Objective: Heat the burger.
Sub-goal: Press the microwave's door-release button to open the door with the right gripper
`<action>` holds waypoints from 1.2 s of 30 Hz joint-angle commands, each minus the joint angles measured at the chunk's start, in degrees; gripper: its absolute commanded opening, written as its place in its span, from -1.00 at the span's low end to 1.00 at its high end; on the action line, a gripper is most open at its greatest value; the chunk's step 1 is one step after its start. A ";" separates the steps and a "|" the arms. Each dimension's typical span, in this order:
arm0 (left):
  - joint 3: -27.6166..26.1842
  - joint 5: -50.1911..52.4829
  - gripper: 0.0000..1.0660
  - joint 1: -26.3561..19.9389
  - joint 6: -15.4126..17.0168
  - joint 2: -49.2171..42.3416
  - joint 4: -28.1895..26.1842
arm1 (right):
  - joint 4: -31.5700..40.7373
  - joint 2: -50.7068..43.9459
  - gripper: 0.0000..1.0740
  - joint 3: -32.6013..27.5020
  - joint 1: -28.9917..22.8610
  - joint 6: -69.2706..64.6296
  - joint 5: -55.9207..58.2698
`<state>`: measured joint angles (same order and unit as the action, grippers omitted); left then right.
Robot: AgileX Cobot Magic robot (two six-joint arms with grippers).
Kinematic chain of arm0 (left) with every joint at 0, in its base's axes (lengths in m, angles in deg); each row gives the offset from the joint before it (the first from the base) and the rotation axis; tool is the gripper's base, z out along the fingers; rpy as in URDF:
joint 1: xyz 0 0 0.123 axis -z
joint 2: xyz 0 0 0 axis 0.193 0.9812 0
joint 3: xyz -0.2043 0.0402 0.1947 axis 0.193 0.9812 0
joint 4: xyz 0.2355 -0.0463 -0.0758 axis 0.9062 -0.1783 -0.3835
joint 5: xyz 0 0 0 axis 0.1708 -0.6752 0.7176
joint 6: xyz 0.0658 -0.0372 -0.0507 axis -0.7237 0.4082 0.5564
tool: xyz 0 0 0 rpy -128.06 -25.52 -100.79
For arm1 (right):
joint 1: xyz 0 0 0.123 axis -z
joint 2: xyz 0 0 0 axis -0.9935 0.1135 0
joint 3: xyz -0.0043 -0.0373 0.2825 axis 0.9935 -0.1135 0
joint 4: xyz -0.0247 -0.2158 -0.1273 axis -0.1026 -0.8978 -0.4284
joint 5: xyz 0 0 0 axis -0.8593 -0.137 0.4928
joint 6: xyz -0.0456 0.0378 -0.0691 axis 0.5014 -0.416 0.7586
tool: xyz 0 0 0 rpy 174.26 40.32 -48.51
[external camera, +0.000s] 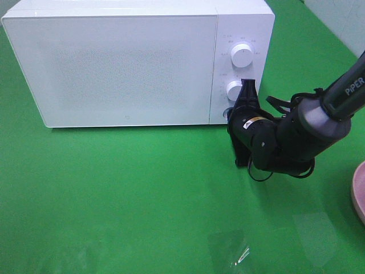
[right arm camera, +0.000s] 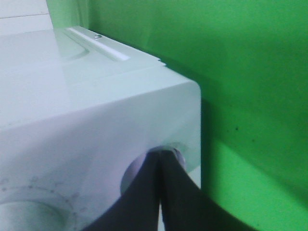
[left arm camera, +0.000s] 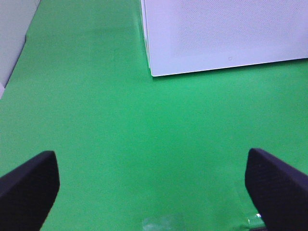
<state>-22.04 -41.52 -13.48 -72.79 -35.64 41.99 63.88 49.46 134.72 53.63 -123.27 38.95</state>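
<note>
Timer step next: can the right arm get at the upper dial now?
Probably yes: the right gripper is shut beside the lower dial, and the upper dial above it is uncovered.

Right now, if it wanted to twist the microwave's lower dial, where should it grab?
Probably by its round rim, coming straight at the front panel of the microwave. The lower dial is a short white cylinder standing out from that panel, so jaws on opposite sides could pinch it; its flat face offers no hold.
</note>
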 commanded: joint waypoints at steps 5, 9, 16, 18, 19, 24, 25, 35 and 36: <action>0.11 -0.40 0.83 0.17 0.11 -0.29 -0.11 | -0.57 -2.12 -1.00 1.66 1.09 1.49 -11.57; 0.11 -0.40 0.83 0.17 0.11 -0.29 -0.11 | 0.17 -2.12 -1.00 1.66 1.09 1.49 -12.32; 0.11 -0.40 0.83 0.17 0.11 -0.29 -0.11 | 2.98 -2.12 -1.00 1.66 1.09 -0.52 -19.19; 0.11 -0.40 0.83 0.17 0.11 -0.29 -0.11 | 4.07 -2.06 -1.00 1.66 1.09 -0.46 -20.11; 0.11 -0.40 0.83 0.17 0.11 -0.29 -0.11 | 4.58 -1.72 -1.00 1.72 1.09 -0.46 -21.37; 0.11 -0.40 0.83 0.17 0.11 -0.29 -0.11 | 5.50 -0.06 -1.00 3.32 1.09 -0.69 -24.87; 0.11 -0.40 0.83 0.17 0.11 -0.29 -0.11 | 5.50 0.46 -1.00 4.18 1.20 -0.97 -25.73; 0.11 -0.40 0.83 0.17 0.11 -0.29 -0.11 | 2.81 3.95 -1.00 10.31 2.58 -0.69 -31.05; 0.11 -0.40 0.83 0.17 0.11 -0.29 -0.11 | 2.81 3.90 -1.00 10.31 2.58 -0.69 -30.94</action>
<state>-22.04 -41.52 -13.48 -72.79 -35.64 42.05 69.15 52.84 138.56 52.71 -123.50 35.23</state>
